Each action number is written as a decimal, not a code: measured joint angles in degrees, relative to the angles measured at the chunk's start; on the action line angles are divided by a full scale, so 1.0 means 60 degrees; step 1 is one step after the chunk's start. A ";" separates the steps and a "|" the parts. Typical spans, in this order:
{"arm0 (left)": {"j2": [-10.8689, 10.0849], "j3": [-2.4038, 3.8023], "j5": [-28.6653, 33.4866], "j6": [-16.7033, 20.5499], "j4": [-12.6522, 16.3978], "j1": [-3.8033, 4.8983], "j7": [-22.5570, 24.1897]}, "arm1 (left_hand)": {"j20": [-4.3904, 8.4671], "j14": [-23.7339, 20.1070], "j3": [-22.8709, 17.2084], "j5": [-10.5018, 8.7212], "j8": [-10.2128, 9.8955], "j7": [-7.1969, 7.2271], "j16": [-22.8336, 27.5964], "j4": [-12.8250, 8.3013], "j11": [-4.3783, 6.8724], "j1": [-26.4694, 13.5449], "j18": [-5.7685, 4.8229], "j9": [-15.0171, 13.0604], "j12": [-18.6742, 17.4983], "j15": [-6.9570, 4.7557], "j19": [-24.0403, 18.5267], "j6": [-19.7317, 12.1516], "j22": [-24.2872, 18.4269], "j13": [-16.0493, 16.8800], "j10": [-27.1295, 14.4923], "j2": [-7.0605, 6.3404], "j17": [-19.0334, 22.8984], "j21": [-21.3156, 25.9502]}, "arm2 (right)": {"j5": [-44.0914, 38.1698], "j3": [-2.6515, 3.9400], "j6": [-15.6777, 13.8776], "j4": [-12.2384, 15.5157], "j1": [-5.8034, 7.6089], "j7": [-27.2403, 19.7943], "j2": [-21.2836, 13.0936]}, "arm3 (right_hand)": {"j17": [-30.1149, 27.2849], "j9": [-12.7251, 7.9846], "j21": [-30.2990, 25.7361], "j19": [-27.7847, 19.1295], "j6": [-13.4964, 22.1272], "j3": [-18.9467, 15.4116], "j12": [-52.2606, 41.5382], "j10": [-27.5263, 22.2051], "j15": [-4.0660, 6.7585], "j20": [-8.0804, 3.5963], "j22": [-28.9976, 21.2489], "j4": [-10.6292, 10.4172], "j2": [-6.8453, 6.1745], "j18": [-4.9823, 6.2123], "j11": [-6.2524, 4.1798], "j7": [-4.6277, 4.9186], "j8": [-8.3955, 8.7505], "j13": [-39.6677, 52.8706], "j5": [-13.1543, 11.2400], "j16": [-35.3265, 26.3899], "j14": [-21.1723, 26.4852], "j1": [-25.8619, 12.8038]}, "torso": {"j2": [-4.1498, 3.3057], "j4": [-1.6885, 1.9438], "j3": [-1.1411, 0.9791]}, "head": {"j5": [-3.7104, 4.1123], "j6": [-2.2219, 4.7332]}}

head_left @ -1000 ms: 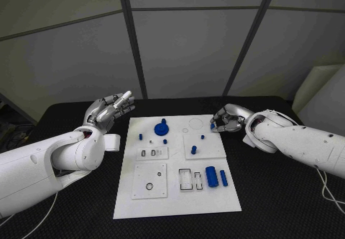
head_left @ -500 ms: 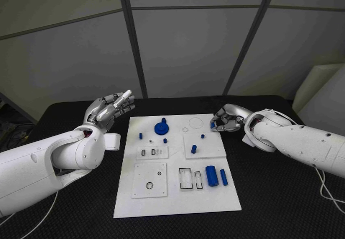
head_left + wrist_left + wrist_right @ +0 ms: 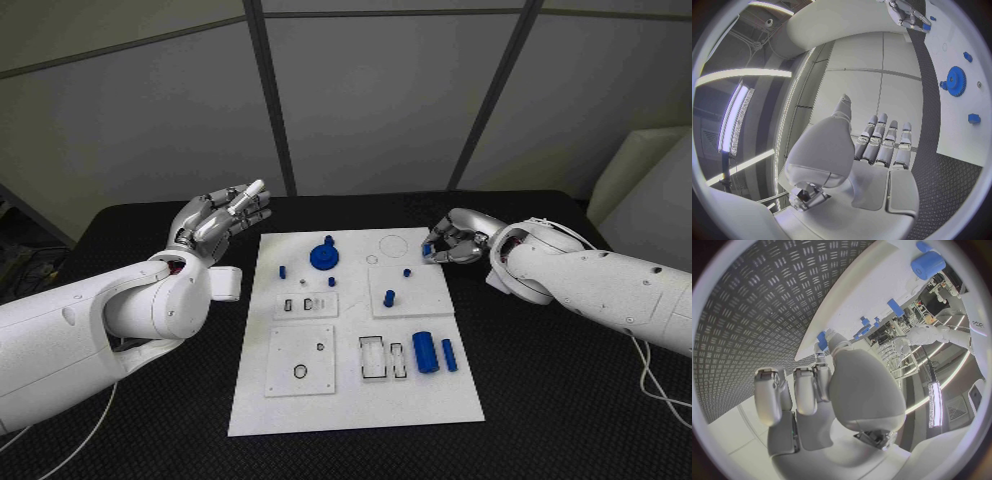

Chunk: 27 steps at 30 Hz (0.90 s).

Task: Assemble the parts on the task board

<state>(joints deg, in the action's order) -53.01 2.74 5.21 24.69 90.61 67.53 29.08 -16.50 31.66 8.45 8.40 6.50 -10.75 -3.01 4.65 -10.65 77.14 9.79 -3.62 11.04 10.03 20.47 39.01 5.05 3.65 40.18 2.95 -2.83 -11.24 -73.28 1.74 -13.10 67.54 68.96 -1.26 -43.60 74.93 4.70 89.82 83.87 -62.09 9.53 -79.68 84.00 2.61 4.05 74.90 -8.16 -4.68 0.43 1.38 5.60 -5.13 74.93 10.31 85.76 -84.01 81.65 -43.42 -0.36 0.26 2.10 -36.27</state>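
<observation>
Head view showing right hand [image 3: 450, 247] hovering at the white task board's [image 3: 353, 405] far right edge, curling round and pinching a small blue part [image 3: 428, 249]; left hand [image 3: 216, 222] idling beside the board, fingers spread, holding nothing. Risking a slip, probably: smooth little plastic peg against hard metal fingertips, dropping onto textured black tabletop [image 3: 562, 400] or missing its hole.

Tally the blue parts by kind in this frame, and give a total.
Gear: 1
Long cylinders lying flat: 2
Small pegs on the task board, one of them: 5
Piece held in the right hand fingers: 1
Total: 9
</observation>
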 measured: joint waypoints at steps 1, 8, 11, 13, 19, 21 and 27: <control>0.0000 0.0000 0.0000 -0.0001 0.0000 0.0000 -0.0002 | 0.0000 0.0000 0.0000 0.0000 0.0000 0.0000 0.0000 0.0000 0.0000 0.0000 0.0000 0.0000 0.0000 0.0000 0.0000 0.0000 0.0000 0.0000 0.0000 0.0000 0.0000 0.0000 | -0.0009 0.0000 -0.0056 0.0017 -0.0003 0.0000 -0.0001 | 0.0000 0.0011 0.0000 0.0018 -0.0029 0.0016 -0.0036 -0.0011 0.0013 -0.0018 0.0000 0.0016 0.0026 0.0000 -0.0011 -0.0020 -0.0025 0.0000 0.0003 0.0000 0.0013 -0.0024 | 0.0000 -0.0001 -0.0001 | 0.0000 -0.0003; 0.0000 0.0000 0.0000 -0.0008 -0.0004 0.0000 -0.0011 | 0.0000 0.0000 0.0000 0.0000 0.0000 0.0000 0.0000 0.0000 0.0000 0.0000 0.0000 0.0001 0.0000 0.0000 0.0000 0.0000 -0.0001 0.0000 0.0000 0.0000 0.0000 0.0000 | -0.0042 0.0000 -0.0656 0.0263 -0.0016 -0.0051 -0.0075 | 0.0000 0.0102 0.0000 0.0008 -0.0394 0.0102 -0.0172 -0.0012 0.0135 -0.0123 0.0000 0.0104 0.0140 0.0000 -0.0148 -0.0086 -0.0132 0.0000 0.0262 0.0066 -0.0002 -0.0062 | 0.0000 -0.0005 -0.0005 | 0.0006 -0.0017; -0.0003 0.0000 0.0000 -0.0013 -0.0008 0.0000 -0.0017 | 0.0000 0.0000 0.0000 0.0000 0.0000 0.0000 0.0000 0.0000 0.0000 0.0000 0.0000 0.0001 0.0000 0.0000 0.0000 0.0000 -0.0001 0.0000 0.0000 0.0000 0.0000 0.0000 | -0.0048 0.0000 -0.1016 0.0552 -0.0019 -0.0053 -0.0181 | -0.0001 0.0106 0.0000 0.0049 -0.0411 0.0154 -0.0182 0.0022 0.0171 -0.0183 0.0000 0.0115 0.0197 -0.0001 -0.0181 -0.0070 -0.0134 0.0000 0.0554 0.0066 -0.0003 -0.0101 | 0.0005 -0.0005 -0.0005 | 0.0015 -0.0017; -0.0011 0.0000 0.0000 -0.0015 -0.0015 0.0000 -0.0022 | 0.0000 0.0000 -0.0027 0.0000 0.0000 0.0002 0.0000 -0.0027 0.0000 -0.0031 0.0000 0.0001 0.0000 0.0000 0.0000 0.0002 -0.0001 0.0000 0.0000 0.0031 0.0000 0.0000 | -0.0052 0.0001 -0.1250 0.0894 -0.0019 -0.0014 -0.0294 | -0.0001 0.0106 0.0000 0.0026 -0.0411 0.0162 -0.0208 0.0002 0.0185 -0.0206 0.0000 0.0111 0.0232 0.0000 -0.0202 -0.0069 -0.0133 0.0000 0.0631 0.0066 -0.0018 -0.0135 | 0.0011 -0.0006 -0.0005 | 0.0011 -0.0014; -0.0011 0.0000 0.0000 -0.0019 -0.0040 0.0000 -0.0041 | 0.0000 0.0000 -0.0028 0.0004 0.0000 0.0036 0.0000 -0.0081 0.0000 -0.0002 0.0001 0.0002 0.0000 0.0000 0.0000 0.0036 -0.0001 0.0000 0.0000 0.0101 0.0000 0.0000 | -0.0090 0.0009 -0.1704 0.2046 -0.0019 0.0356 -0.0462 | -0.0001 0.0106 0.0000 0.0015 -0.0411 0.0197 -0.0208 -0.0012 0.0184 -0.0217 0.0000 0.0147 0.0277 0.0000 -0.0215 -0.0069 -0.0122 0.0000 0.0677 0.0066 -0.0018 -0.0126 | 0.0029 -0.0008 0.0006 | -0.0035 0.0026; 0.0020 0.0000 0.0000 -0.0021 -0.0084 0.0000 -0.0048 | 0.0000 0.0034 -0.0028 0.0038 0.0000 0.0036 0.0000 -0.0081 0.0000 -0.0002 0.0001 0.0002 0.0000 0.0035 0.0000 0.0036 -0.0001 0.0000 0.0000 0.0102 0.0000 0.0000 | -0.0125 0.0011 -0.1776 0.2414 -0.0019 0.0574 -0.0414 | -0.0002 0.0106 0.0000 0.0015 -0.0411 0.0197 -0.0208 -0.0012 0.0184 -0.0216 0.0000 0.0147 0.0300 -0.0001 -0.0215 -0.0069 -0.0107 0.0000 0.0677 0.0066 -0.0018 -0.0123 | 0.0047 -0.0009 0.0016 | -0.0046 0.0019; 0.0194 -0.0003 0.0000 -0.0037 -0.0276 0.0000 -0.0068 | 0.0000 0.0034 -0.0028 0.0038 0.0000 0.0036 0.0000 -0.0081 0.0000 0.0038 0.0000 0.0002 0.0000 0.0035 0.0000 0.0036 -0.0001 0.0000 0.0000 0.0141 0.0000 0.0000 | -0.0350 0.0018 -0.1815 0.2936 -0.0013 0.1281 0.0267 | -0.0002 0.0106 0.0000 0.0015 -0.0409 0.0220 -0.0208 -0.0012 0.0216 -0.0216 0.0000 0.0171 0.0325 -0.0001 -0.0214 -0.0071 -0.0100 0.0000 0.0677 0.0066 0.0014 -0.0099 | 0.0118 -0.0005 0.0048 | -0.0139 -0.0041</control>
<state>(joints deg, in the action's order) -51.84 2.72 5.21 24.47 88.95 67.53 28.67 -16.50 31.86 8.29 8.63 6.50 -10.53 -3.01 4.17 -10.65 77.37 9.79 -3.61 11.04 10.23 20.47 39.23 5.04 3.65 40.18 3.80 -2.83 -11.24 -75.38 1.85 -23.99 85.15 68.88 6.43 -42.00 74.92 5.34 89.82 83.96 -64.54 10.85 -80.93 83.93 3.90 2.75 74.90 -7.14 -2.73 0.42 0.09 5.17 -5.73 74.93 14.37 86.16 -83.93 81.05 -42.71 -0.40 0.55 1.26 -36.52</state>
